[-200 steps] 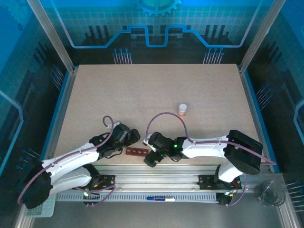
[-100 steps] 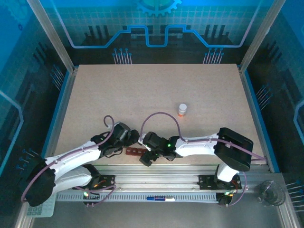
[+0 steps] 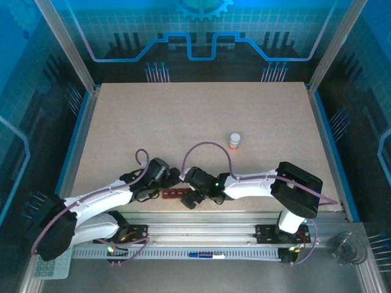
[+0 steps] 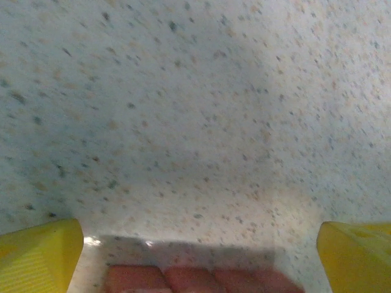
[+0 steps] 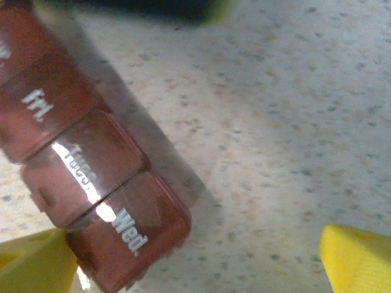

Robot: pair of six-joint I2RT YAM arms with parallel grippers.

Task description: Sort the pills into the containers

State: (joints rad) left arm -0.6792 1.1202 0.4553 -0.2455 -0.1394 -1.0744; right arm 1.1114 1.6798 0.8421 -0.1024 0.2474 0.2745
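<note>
right gripper (image 3: 190, 199) neared containers (image 3: 171, 195)

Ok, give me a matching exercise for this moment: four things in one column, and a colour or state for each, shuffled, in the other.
Things:
1. containers
2. bottle
3. right tool
4. table

Descriptions:
A. speckled beige
B. open, yellow-tipped
C. reddish-brown, day labels on the lids
D. white with an orange band

Pairs: 1-C, 2-D, 3-B, 4-A

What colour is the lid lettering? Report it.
White, on the reddish-brown plastic compartment strip; right wrist view.
</note>
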